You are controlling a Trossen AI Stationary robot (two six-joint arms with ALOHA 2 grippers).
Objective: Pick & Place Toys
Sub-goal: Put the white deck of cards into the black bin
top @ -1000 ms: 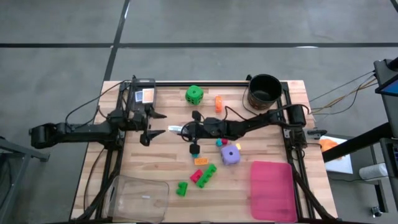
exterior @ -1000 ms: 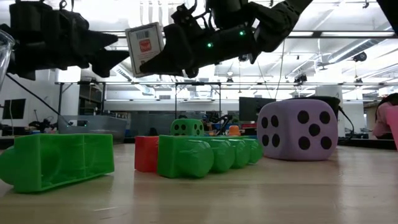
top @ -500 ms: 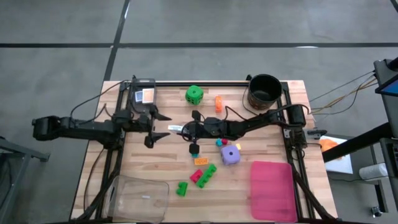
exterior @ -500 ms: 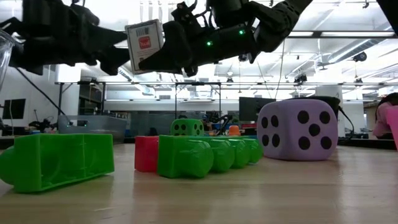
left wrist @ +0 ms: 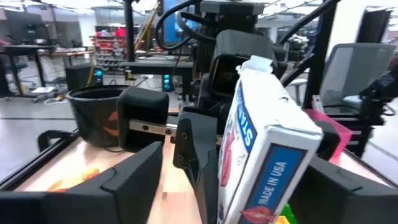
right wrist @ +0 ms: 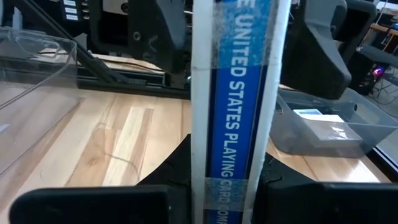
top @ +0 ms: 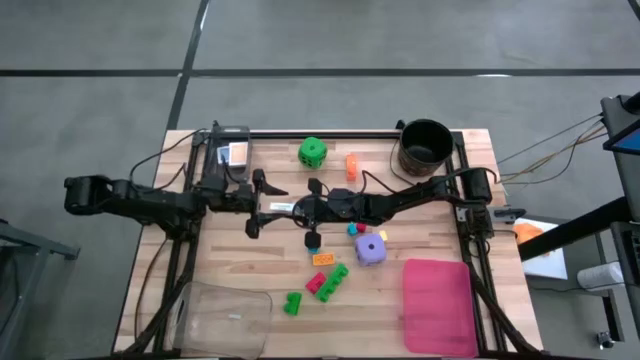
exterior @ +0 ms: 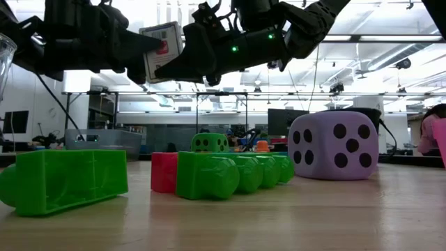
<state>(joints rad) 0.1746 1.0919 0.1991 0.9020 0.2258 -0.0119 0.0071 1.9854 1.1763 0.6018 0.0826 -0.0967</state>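
Right gripper (top: 300, 209) clamps the white-and-blue playing-card pack (top: 283, 207) mid-bench, aloft. Left gripper (top: 262, 203) straddles it, jaws wide, nothing gripped. Risk: early release drops pack.

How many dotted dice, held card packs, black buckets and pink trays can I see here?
Dotted dice: 2, green die, purple die
White-and-blue playing-card pack in right gripper, left gripper open around it: 1
Black round bucket: 1
Flat pink tray: 1
Total: 5

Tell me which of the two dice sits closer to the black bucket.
The green die, on the table's far side; the purple die lies nearer the pink tray.
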